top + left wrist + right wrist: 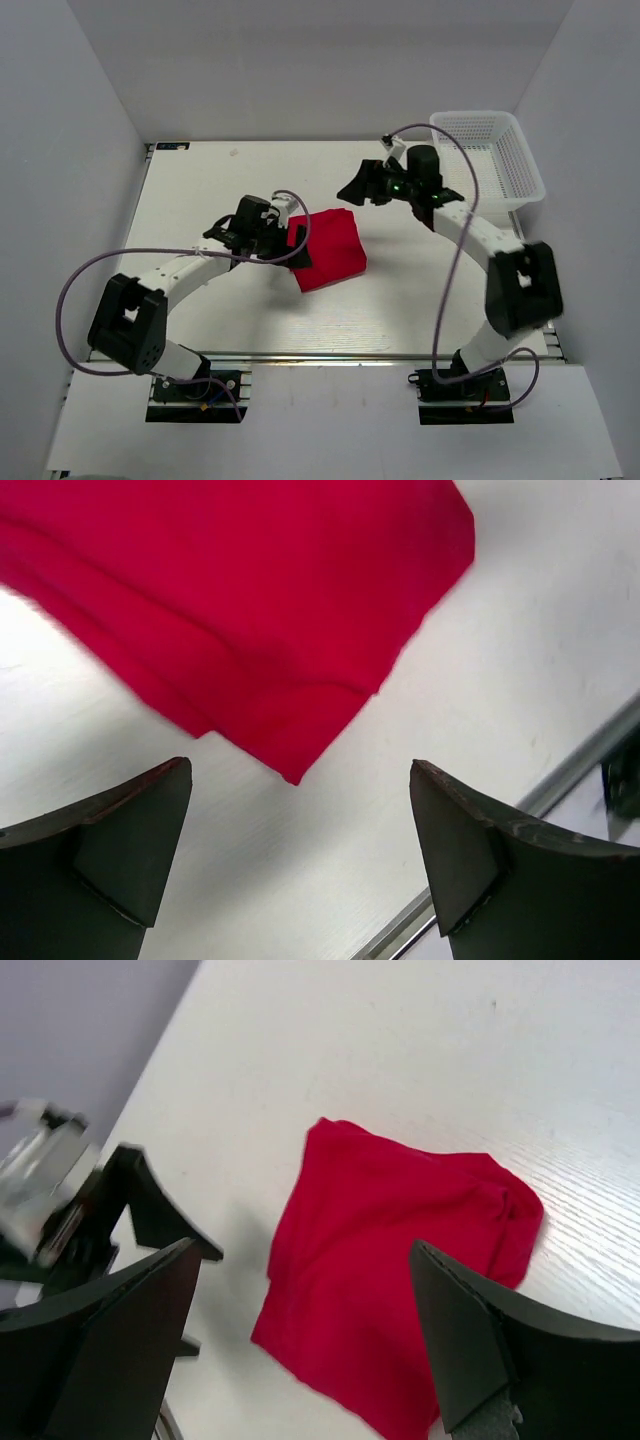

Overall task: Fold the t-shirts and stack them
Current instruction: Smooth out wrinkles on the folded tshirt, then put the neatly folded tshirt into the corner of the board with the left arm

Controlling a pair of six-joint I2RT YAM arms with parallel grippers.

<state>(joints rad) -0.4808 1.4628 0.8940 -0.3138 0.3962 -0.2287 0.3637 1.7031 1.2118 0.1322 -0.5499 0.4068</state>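
Note:
The red t-shirt [330,250] lies folded into a small rectangle in the middle of the table. It also shows in the left wrist view [240,600] and in the right wrist view [400,1290]. My left gripper [294,243] is open and empty at the shirt's left edge, just off the cloth [300,855]. My right gripper [358,187] is open and empty, raised above and behind the shirt's far right corner [300,1350].
A white plastic mesh basket [490,160] stands at the back right of the table. The left arm's gripper [130,1210] shows at the left of the right wrist view. The table's metal edge rail [560,780] runs along the front edge.

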